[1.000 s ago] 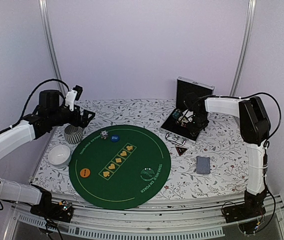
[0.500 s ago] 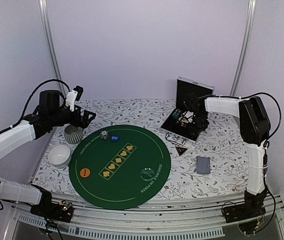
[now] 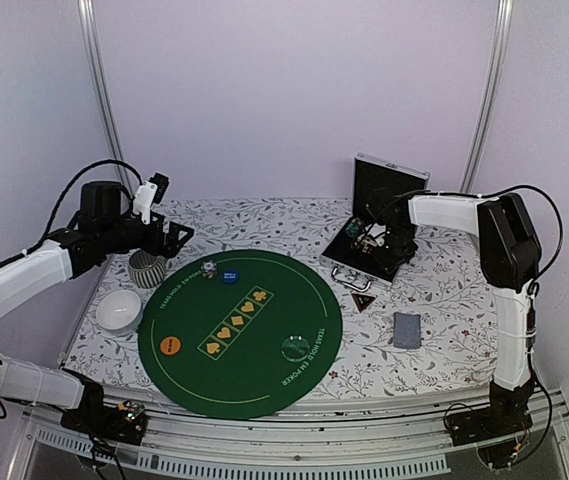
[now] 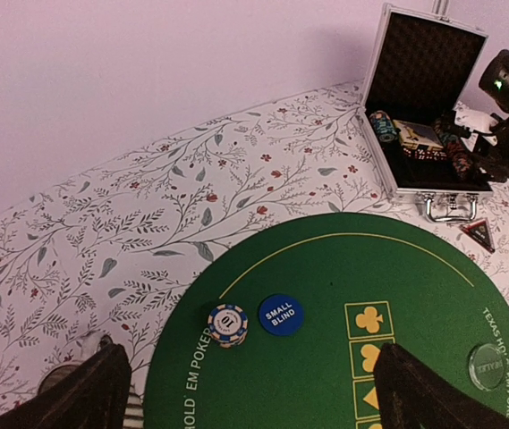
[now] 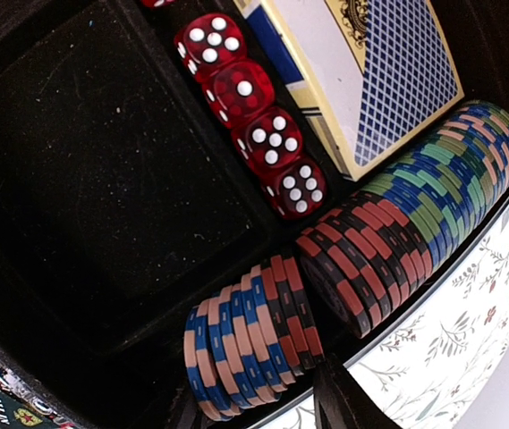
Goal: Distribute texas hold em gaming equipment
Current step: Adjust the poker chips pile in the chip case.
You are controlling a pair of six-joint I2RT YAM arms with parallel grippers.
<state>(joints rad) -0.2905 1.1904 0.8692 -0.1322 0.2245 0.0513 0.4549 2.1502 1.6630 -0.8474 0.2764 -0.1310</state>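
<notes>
Right gripper [image 5: 256, 400] is inside the open aluminium case [image 3: 388, 186], its two fingers pinching the short chip row [image 5: 250, 340] of blue, red and orange chips by its ends. This row lies beside the long chip row [image 5: 415, 214], a line of red dice [image 5: 256, 116] and the boxed card deck [image 5: 370, 71]. Left gripper [image 4: 250, 357] hangs spread wide over the far-left edge of the green mat [image 4: 326, 268], which carries a small chip stack [image 4: 227, 323], a blue SMALL BLIND disc [image 4: 281, 315], a whitish disc [image 4: 488, 366] and an orange disc [image 3: 170, 346]. The grey-blue card pile [image 3: 407, 329] and the red-edged triangle [image 3: 363, 300] lie on the floral cloth [image 3: 444, 300], right of the mat.
</notes>
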